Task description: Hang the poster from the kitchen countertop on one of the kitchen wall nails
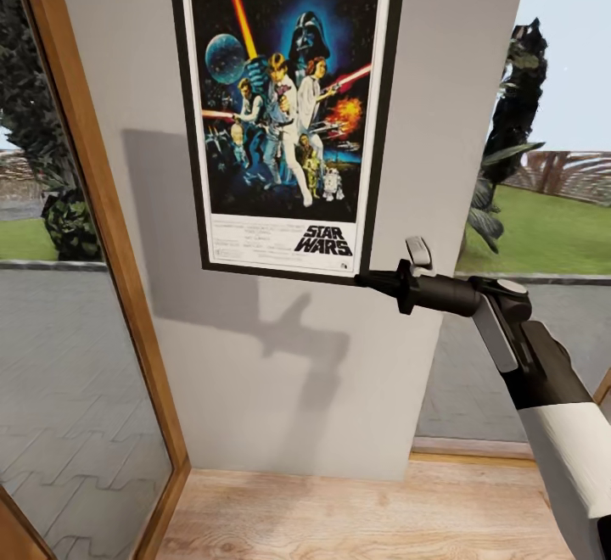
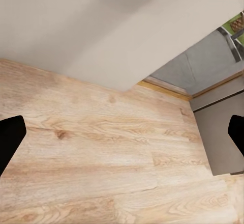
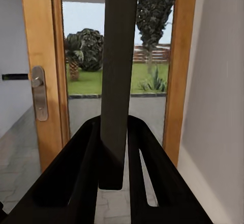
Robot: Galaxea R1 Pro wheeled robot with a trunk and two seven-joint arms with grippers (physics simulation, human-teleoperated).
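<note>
A: Where is the poster [image 1: 287, 114] now?

B: In the upper middle of the head view, held out in front of the pale grey wall [image 1: 280, 373], a little tilted. The right gripper [image 1: 373, 280] pinches its lower right corner. In the right wrist view the frame edge [image 3: 118, 81] runs as a dark strip between the two black fingers [image 3: 86, 173], which close on it.

A: And the left gripper [image 2: 122, 137]?

B: Its fingertips sit at the far left and right edges of the left wrist view, spread wide apart, nothing between them, over the wooden floor [image 2: 101, 163].

A: Is the poster on a nail?

B: I cannot tell. No nail shows; if one is there, the poster covers it, and its top edge is cut off by the frame.

A: So what could go wrong?

B: Letting go too soon, I think. If the poster is not caught on a nail, it would fall to the floor. A corner hold also lets it swing, so pulling away sideways could knock it off.
</note>
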